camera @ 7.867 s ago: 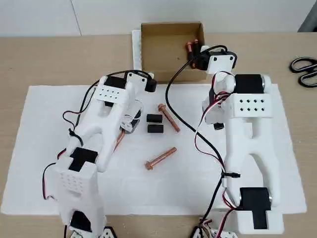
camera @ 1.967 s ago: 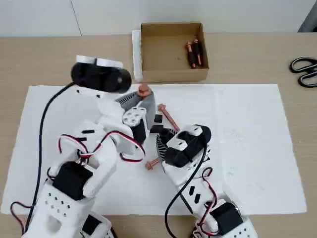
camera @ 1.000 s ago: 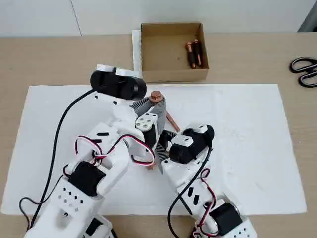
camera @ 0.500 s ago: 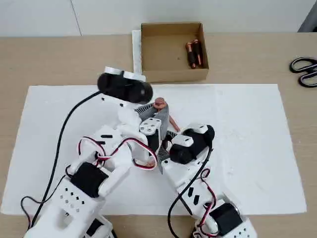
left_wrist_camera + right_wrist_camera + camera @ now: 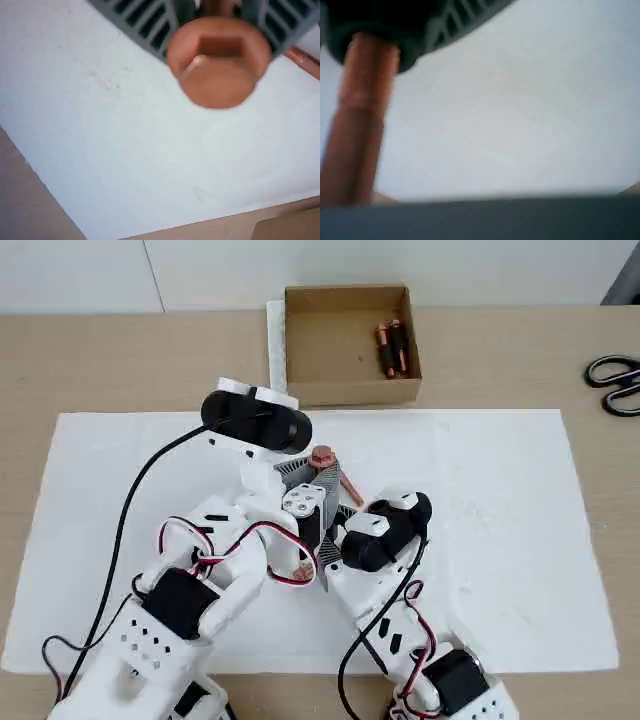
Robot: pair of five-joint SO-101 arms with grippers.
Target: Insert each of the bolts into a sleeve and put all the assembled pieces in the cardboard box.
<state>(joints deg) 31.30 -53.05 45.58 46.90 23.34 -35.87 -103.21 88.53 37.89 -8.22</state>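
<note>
Left claw gripping a copper bolt head-up over the white mat

High view: the left claw (image 5: 318, 476) is clamping the bolt (image 5: 321, 455) upright at mid-mat (image 5: 500, 540), on the near side of the cardboard box (image 5: 300, 340). Two sleeved pieces (image 5: 390, 348) are lying at the box's far right. The right claw (image 5: 328, 536) is sitting just near of the bolt, and I cannot tell its opening.
Left wrist view: the bolt's round, recessed head is showing between ribbed grey fingers (image 5: 145, 20).
Right wrist view: its copper shaft is emerging from a blurred black piece (image 5: 350, 20).
</note>
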